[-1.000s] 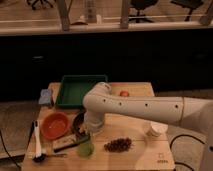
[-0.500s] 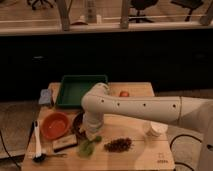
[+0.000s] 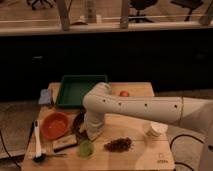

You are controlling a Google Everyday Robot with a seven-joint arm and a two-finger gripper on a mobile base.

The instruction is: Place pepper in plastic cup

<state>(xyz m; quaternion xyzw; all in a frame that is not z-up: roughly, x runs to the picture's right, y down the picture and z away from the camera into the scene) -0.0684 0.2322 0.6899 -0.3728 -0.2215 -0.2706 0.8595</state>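
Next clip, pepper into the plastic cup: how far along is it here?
Done: the arm has reached across the table, its claw low, just above the plastic cup. In hand: unclear; the arm hides any pepper. Left: a pepper visibly inside the cup, none shows yet.

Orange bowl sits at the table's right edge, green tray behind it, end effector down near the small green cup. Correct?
Not quite. The camera view shows the orange bowl at the table's left edge. The green tray is behind it, and the end effector is down near the small green cup.
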